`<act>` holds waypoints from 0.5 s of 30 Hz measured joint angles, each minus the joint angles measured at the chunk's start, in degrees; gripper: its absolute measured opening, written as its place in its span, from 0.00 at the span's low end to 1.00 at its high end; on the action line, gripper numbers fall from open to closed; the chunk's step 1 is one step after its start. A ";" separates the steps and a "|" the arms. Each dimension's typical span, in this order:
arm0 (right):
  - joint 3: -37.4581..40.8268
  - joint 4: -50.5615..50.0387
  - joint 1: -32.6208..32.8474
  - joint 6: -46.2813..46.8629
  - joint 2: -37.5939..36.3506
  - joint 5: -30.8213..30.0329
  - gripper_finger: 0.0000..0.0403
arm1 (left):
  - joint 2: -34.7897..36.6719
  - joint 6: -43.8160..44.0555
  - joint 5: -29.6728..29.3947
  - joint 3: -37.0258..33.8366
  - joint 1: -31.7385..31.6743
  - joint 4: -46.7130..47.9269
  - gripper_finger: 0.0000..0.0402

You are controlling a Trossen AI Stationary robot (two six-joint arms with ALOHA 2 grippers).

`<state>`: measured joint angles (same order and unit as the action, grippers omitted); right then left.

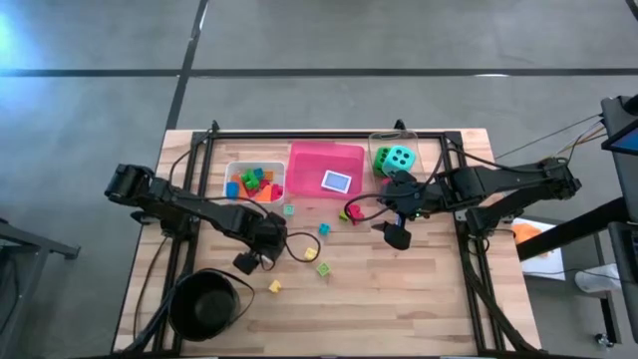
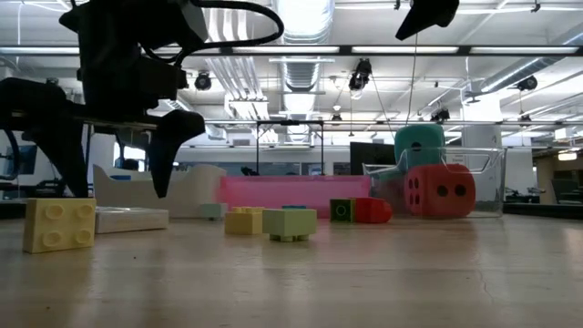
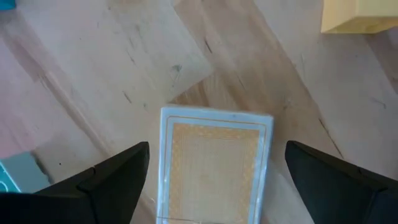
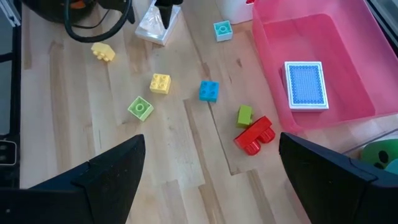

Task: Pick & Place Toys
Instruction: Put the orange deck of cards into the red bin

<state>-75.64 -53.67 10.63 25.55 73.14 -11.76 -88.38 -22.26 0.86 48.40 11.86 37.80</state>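
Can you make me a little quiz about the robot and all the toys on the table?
1. True or false: the blue card lies in the pink tray.
2. Which gripper hangs over the orange card? A) left B) right
3. Fill in: the green die sits in the ____ tray.

Key:
1. True.
2. A. The left gripper is open with a finger on either side of that card. The right gripper is open above the loose blocks.
3. Clear; the clear tray also holds a red die.
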 joint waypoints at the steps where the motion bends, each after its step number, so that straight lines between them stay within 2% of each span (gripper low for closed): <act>1: 0.00 0.00 0.00 0.08 0.00 0.08 0.90 | 0.00 -0.02 0.00 0.00 0.00 -0.04 0.93; 10: 0.00 0.05 0.00 0.43 0.00 0.27 0.90 | -3.11 -0.26 0.33 -0.05 0.26 -0.27 0.93; 15: 0.00 0.07 0.00 0.43 0.00 0.27 0.90 | -5.36 -0.21 -2.51 -0.16 0.25 -0.89 0.93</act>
<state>-75.64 -53.60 10.63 25.98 73.14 -11.49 -93.73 -22.47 -1.65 48.24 12.11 36.90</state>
